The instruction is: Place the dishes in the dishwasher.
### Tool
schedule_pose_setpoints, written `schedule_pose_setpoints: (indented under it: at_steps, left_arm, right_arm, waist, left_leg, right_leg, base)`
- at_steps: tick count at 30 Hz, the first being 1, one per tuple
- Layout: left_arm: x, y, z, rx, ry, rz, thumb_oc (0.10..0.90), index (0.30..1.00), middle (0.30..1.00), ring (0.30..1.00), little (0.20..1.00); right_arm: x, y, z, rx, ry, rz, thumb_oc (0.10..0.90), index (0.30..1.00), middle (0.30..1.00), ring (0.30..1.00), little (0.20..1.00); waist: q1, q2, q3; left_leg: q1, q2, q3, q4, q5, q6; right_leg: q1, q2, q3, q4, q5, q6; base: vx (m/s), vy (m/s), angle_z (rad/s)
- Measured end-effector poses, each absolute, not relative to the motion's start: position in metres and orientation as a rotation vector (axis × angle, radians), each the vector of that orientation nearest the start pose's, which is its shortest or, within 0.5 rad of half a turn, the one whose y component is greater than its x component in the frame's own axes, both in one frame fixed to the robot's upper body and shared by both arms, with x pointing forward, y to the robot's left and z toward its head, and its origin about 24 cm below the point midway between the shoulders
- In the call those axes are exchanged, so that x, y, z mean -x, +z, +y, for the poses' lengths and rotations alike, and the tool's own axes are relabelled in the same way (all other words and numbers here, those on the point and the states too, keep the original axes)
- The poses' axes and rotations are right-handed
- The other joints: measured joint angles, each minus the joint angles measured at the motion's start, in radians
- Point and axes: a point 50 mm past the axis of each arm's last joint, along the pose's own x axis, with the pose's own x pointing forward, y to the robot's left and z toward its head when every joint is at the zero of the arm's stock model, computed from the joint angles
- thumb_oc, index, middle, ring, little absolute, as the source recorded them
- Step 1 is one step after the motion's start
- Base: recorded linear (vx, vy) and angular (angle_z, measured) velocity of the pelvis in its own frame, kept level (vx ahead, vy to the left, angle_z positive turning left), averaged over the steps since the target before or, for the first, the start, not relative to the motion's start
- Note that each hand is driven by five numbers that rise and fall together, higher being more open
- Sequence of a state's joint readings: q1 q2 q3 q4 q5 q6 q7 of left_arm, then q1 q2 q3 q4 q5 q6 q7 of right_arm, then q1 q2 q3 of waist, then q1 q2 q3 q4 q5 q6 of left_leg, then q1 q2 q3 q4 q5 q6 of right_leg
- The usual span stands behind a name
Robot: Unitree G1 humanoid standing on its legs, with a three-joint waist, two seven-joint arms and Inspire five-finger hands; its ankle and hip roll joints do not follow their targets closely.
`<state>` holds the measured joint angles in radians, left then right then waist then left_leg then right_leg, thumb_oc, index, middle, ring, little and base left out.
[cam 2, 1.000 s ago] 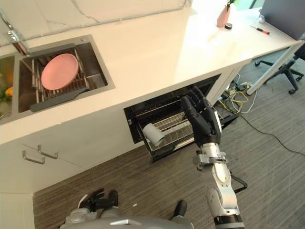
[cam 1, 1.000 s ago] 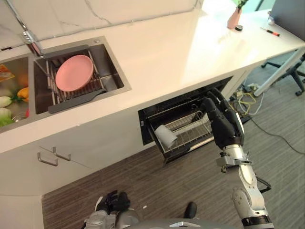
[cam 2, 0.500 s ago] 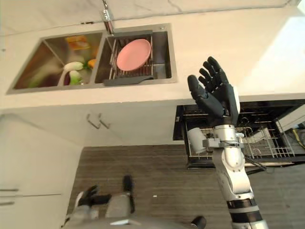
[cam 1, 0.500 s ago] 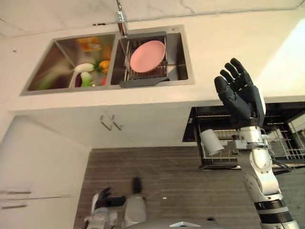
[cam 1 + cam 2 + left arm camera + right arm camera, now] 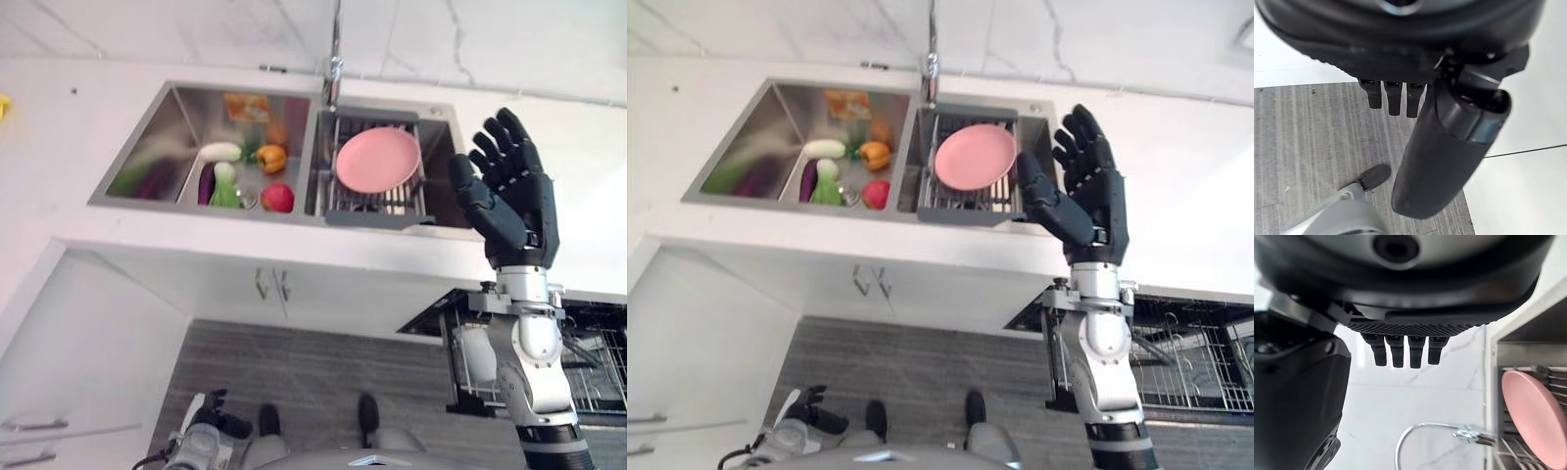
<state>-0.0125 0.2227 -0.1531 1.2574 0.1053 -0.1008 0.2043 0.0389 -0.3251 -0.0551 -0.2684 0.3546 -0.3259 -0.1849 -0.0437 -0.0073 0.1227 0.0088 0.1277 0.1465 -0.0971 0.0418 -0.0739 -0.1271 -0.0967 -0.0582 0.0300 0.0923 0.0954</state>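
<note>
The round pink plate (image 5: 377,160) lies tilted on the dark wire drying rack (image 5: 372,196) set in the right basin of the stainless steel double sink (image 5: 147,147), just beside the chrome tap (image 5: 335,49); the left basin holds a heap of vegetables (image 5: 240,171). The right hand (image 5: 509,196) is raised above the white surface (image 5: 588,186) close to the plate's right side, apart from it, its fingers (image 5: 505,147) spread straight and released, holding nothing. The left hand (image 5: 211,431) hangs low near the wooden floor (image 5: 294,372), and its wrist view shows its fingers (image 5: 1393,100) relaxed and empty. Below the surface, the open dishwasher (image 5: 1176,362) shows its pulled-out wire basket (image 5: 1195,372) with a white cup (image 5: 477,354) already lying in it. The plate looks stiff, smooth and fairly light, probably plastic or glazed ceramic, so it may be slippery if wet and could chip if dropped on the steel. The best hold seems to be the raised rim on the side nearest the right hand, thumb on one face and fingers on the other, since the tilt on the rack leaves room beneath that edge; a flat press on its face would likely just slide it along the wires.
</note>
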Motion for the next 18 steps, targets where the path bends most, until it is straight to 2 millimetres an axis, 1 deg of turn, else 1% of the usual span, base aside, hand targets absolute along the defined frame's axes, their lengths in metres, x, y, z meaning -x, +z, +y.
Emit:
schedule_pose_setpoints:
  at_steps: [1,2,3,4,5,6,7,10,11,12,15,17,18]
  left_arm:
    - [-0.095,-0.159,0.231,-0.485,0.089,1.118,0.800,0.900,0.900,0.900,0.900]
    - [-0.095,-0.159,0.232,-0.474,0.107,1.119,0.800,0.900,0.900,0.900,0.900]
    - [-0.094,-0.159,0.234,-0.476,0.114,1.126,0.800,0.900,0.900,0.900,0.900]
    - [-0.093,-0.159,0.235,-0.478,0.114,1.128,0.800,0.900,0.900,0.900,0.900]
    - [-0.094,-0.158,0.234,-0.488,0.103,1.122,0.800,0.900,0.900,0.900,0.900]
    - [-0.094,-0.158,0.234,-0.488,0.103,1.122,0.800,0.900,0.900,0.900,0.900]
    - [-0.094,-0.158,0.233,-0.494,0.095,1.115,0.800,0.900,0.900,0.900,0.900]
    - [-0.086,-0.160,0.234,-0.490,0.099,1.132,0.800,0.900,0.900,0.900,0.900]
    - [-0.085,-0.160,0.235,-0.492,0.101,1.135,0.800,0.900,0.900,0.900,0.900]
    - [-0.084,-0.160,0.235,-0.492,0.101,1.135,0.800,0.900,0.900,0.900,0.900]
    - [-0.082,-0.160,0.234,-0.487,0.101,1.133,0.800,0.900,0.900,0.900,0.900]
    - [-0.077,-0.161,0.231,-0.481,0.107,1.135,0.800,0.900,0.900,0.900,0.900]
    - [-0.078,-0.160,0.231,-0.473,0.120,1.126,0.800,0.900,0.900,0.900,0.900]
  right_arm:
    - [-0.229,0.138,-0.219,-0.077,-0.180,-0.562,0.800,0.900,0.900,0.900,0.900]
    - [-0.228,0.139,-0.224,-0.074,-0.211,-0.567,0.800,0.900,0.900,0.900,0.900]
    - [-0.228,0.138,-0.226,-0.072,-0.220,-0.564,0.800,0.900,0.900,0.900,0.900]
    - [-0.228,0.138,-0.226,-0.069,-0.223,-0.564,0.800,0.900,0.900,0.900,0.900]
    - [-0.228,0.140,-0.227,-0.053,-0.218,-0.567,0.800,0.900,0.900,0.900,0.900]
    - [-0.228,0.140,-0.227,-0.053,-0.218,-0.567,0.800,0.900,0.900,0.900,0.900]
    - [-0.229,0.142,-0.226,-0.024,-0.200,-0.572,0.800,0.900,0.900,0.900,0.900]
    - [-0.231,0.142,-0.219,0.010,-0.153,-0.573,0.800,0.900,0.900,0.900,0.900]
    - [-0.231,0.142,-0.217,0.011,-0.139,-0.572,0.800,0.900,0.900,0.900,0.900]
    - [-0.231,0.142,-0.216,0.028,-0.133,-0.573,0.800,0.900,0.900,0.900,0.900]
    - [-0.231,0.142,-0.216,0.052,-0.125,-0.574,0.800,0.900,0.900,0.900,0.900]
    - [-0.230,0.143,-0.218,0.075,-0.119,-0.568,0.800,0.900,0.900,0.900,0.900]
    - [-0.230,0.141,-0.219,0.074,-0.125,-0.565,0.800,0.900,0.900,0.900,0.900]
  waist:
    - [-0.001,0.016,-0.010]
    - [-0.003,0.006,-0.006]
    - [-0.009,0.001,-0.007]
    - [-0.014,-0.002,-0.006]
    - [-0.017,-0.011,-0.007]
    - [-0.017,-0.011,-0.007]
    - [-0.013,-0.020,-0.009]
    - [-0.010,-0.036,-0.028]
    - [-0.003,-0.040,-0.033]
    - [0.001,-0.039,-0.035]
    - [0.006,-0.027,-0.042]
    - [0.007,-0.008,-0.049]
    - [0.014,-0.003,-0.042]
  left_leg:
    - [0.002,0.007,0.007,0.000,-0.008,-0.013]
    - [0.010,0.004,0.017,0.000,-0.015,-0.023]
    - [0.014,0.005,0.020,0.000,-0.018,-0.027]
    - [0.018,0.007,0.020,0.000,-0.019,-0.028]
    - [0.031,0.006,0.020,0.005,-0.021,-0.031]
    - [0.031,0.006,0.020,0.005,-0.021,-0.031]
    - [0.049,0.007,0.023,0.005,-0.028,-0.031]
    - [0.075,0.011,0.035,0.005,-0.037,-0.032]
    - [0.077,0.003,0.038,0.001,-0.040,-0.031]
    - [0.076,0.012,0.037,0.001,-0.040,-0.031]
    - [0.077,0.019,0.038,0.006,-0.040,-0.031]
    - [0.076,0.030,0.036,0.006,-0.040,-0.036]
    - [0.052,0.038,0.028,0.055,-0.040,-0.049]
  right_leg:
    - [0.010,0.007,0.000,-0.025,0.004,0.000]
    - [0.040,0.010,0.001,-0.080,0.007,0.001]
    - [0.053,0.013,0.001,-0.103,0.021,-0.002]
    - [0.063,0.015,0.002,-0.115,0.029,-0.003]
    - [0.079,0.013,0.006,-0.126,0.032,-0.003]
    - [0.079,0.013,0.006,-0.126,0.032,-0.003]
    - [0.095,0.013,0.005,-0.128,0.031,-0.002]
    - [0.115,0.008,0.006,-0.133,0.005,0.000]
    - [0.114,0.009,0.008,-0.133,-0.004,-0.007]
    - [0.115,0.008,0.007,-0.133,-0.005,-0.006]
    - [0.114,0.014,0.006,-0.134,-0.009,-0.004]
    - [0.115,0.029,0.003,-0.134,-0.013,-0.011]
    - [0.113,0.036,-0.002,-0.134,-0.017,-0.018]
  base:
    - [0.11,-0.005,-0.19]
    - [0.10,0.003,-0.19]
    - [0.09,-0.013,-0.14]
    - [0.11,-0.059,-0.06]
    - [0.09,-0.060,-0.03]
    - [0.13,-0.095,-0.03]
    - [0.07,-0.052,-0.03]
    - [0.11,-0.137,-0.09]
    - [0.07,-0.106,-0.10]
    - [0.09,-0.174,-0.06]
    - [0.09,-0.197,0.00]
    - [-0.01,-0.228,0.04]
    - [-0.05,-0.233,0.10]
